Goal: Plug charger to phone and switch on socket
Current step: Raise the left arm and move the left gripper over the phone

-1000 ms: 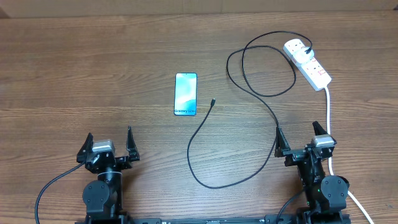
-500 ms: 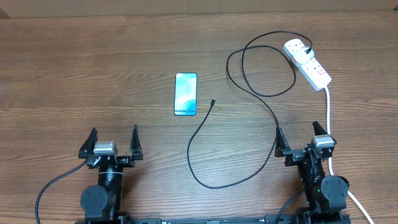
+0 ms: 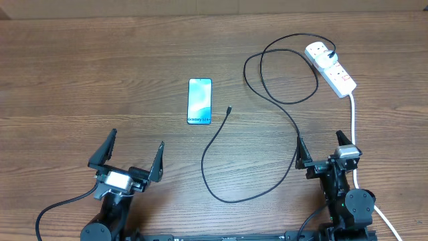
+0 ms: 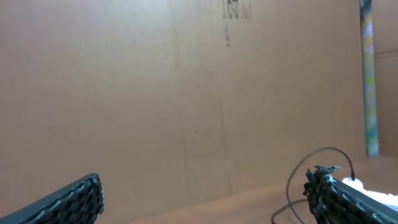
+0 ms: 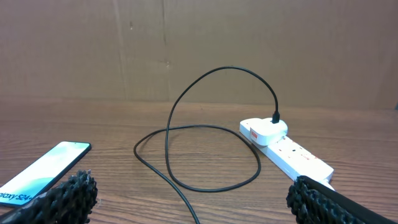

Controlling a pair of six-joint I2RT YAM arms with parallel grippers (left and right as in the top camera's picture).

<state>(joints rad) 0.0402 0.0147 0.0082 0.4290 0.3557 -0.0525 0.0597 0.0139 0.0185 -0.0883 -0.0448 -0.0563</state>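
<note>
1. Overhead: the left gripper has tilted up and forward off its rest, with its jaws wide apart and empty. It looks like the start of the first reach.
2. The right gripper has not moved; its fingers are spread and hold nothing.
3. The socket lies far right, with the charger's white plug already in it.
4. The charger tip lies loose, just right of the phone, which lies at centre.
5. The phone's strip reads "Galaxy"; the rest reads "S24+".

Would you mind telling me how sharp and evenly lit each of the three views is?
Overhead view: sharp, evenly lit, faint shadows, phone screen bright but readable. Left wrist view: soft, mostly cardboard wall, left claw fingers sharp. Right wrist view: charger and socket crisp, right claw fingers in focus too.
</note>
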